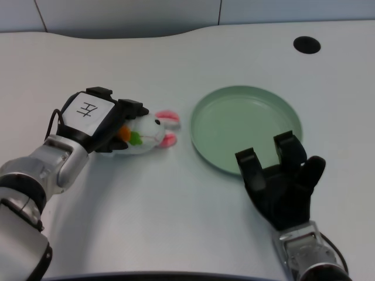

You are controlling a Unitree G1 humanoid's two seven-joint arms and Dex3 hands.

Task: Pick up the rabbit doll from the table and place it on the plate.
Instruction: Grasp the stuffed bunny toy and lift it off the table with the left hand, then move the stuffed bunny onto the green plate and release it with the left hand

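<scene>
My left hand [102,120] sits at the left of the frame, fingers wrapped over the body of the rabbit doll [149,132], which lies on its side on the white counter [176,222] with its pink-lined ears pointing right toward the plate [246,93]. I judge the hand is clamped on the doll, though how far the fingers reach underneath is hidden. The doll looks to be resting on the counter, just left of the plate's rim and not touching it.

To do this well, I should firm the grip around the body, not the orange and green trim, since soft plush can slip. Then lift straight up enough to clear the rim, carry right to the plate's middle, and lower before letting go. My right hand [281,181] overlaps the plate's lower edge, so I should stay toward the plate's upper half.
</scene>
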